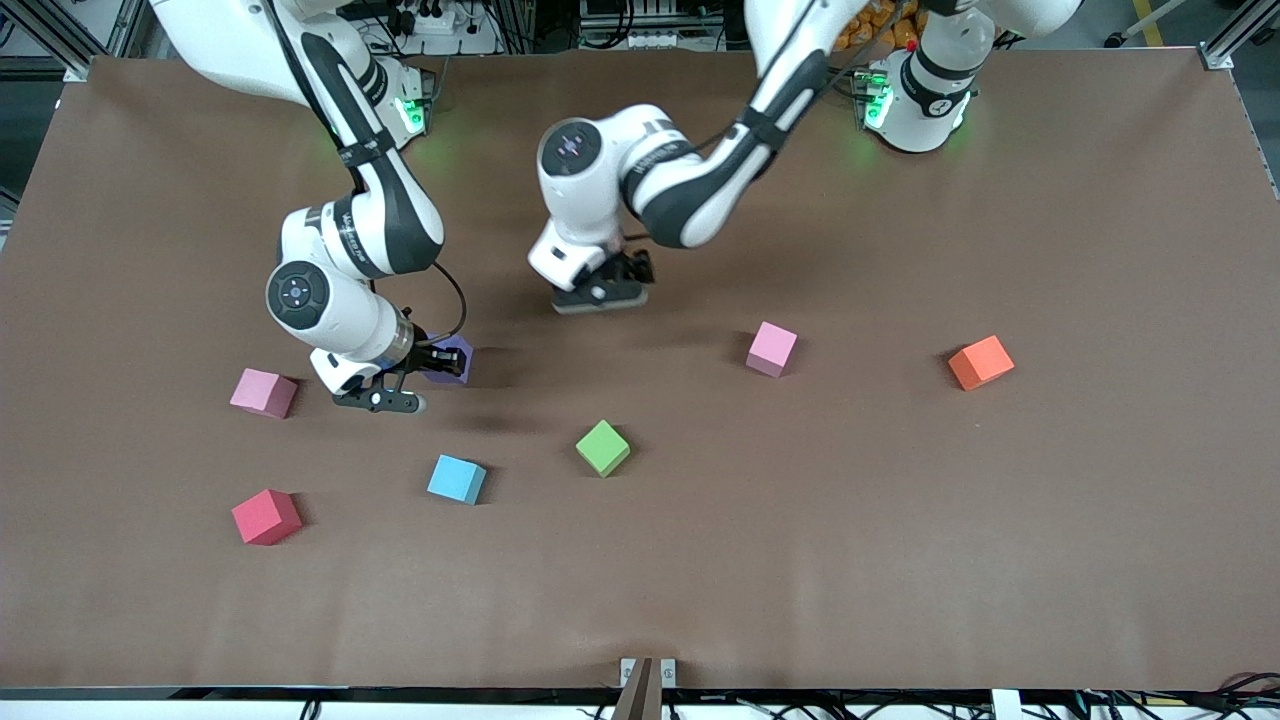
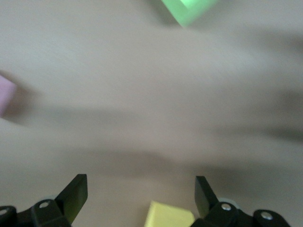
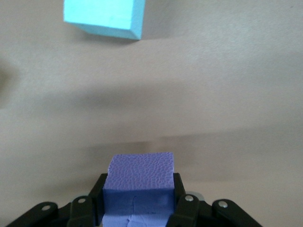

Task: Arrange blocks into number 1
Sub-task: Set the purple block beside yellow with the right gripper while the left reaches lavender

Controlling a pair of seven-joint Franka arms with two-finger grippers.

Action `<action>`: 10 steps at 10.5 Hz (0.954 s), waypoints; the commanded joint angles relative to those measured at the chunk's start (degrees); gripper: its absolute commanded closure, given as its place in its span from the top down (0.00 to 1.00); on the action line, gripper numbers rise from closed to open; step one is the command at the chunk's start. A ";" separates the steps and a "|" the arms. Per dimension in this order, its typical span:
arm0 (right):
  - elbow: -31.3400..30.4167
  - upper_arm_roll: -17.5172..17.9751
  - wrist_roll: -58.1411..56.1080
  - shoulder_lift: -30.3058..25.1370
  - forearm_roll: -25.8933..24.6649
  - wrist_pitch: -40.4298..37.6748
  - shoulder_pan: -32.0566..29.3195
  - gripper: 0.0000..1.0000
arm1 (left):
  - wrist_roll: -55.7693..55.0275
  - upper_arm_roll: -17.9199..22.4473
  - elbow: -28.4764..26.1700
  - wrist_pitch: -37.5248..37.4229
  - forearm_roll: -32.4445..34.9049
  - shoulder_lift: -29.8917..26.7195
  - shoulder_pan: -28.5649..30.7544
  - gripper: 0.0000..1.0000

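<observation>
Foam purple block (image 3: 139, 182), clamped between the right gripper (image 1: 415, 375) fingers by two flat side faces, is held well above the table (image 1: 900, 560) toward the right arm's end. Judged light, slightly squashy, matte and not slippery, so opposite flat faces are best gripped. Left gripper (image 2: 142, 196) hangs spread wide and empty over the yellow block (image 2: 168, 216).

Counted: two pink, one each purple, yellow, light blue (image 1: 457, 479), orange (image 1: 981, 362), green, red.
</observation>
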 commanded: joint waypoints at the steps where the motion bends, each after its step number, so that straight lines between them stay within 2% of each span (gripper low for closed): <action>1: -1.43 -0.41 6.85 -0.70 1.07 3.47 6.01 0.57 | 0.63 0.09 -7.60 -1.93 0.01 -6.71 4.41 1.00; 3: -2.04 -0.41 12.84 -0.69 0.99 5.07 11.63 0.57 | 9.81 -0.08 -13.93 -0.71 0.80 -10.94 8.02 1.00; 5: -4.93 -0.06 17.50 -0.61 1.07 10.67 16.73 0.57 | 18.51 -0.08 -20.78 3.85 0.81 -14.45 11.01 1.00; 6: -5.12 0.81 19.18 0.00 0.99 11.31 17.71 0.57 | 24.13 -0.26 -23.08 4.48 0.80 -15.69 12.68 1.00; 8: -4.85 1.34 22.43 0.71 0.98 11.40 20.35 0.57 | 25.94 -0.43 -25.03 6.14 0.10 -15.96 15.49 1.00; 10: -4.85 1.34 24.72 2.11 0.99 12.01 23.33 0.57 | 31.62 -0.44 -29.14 13.23 0.63 -16.93 17.87 1.00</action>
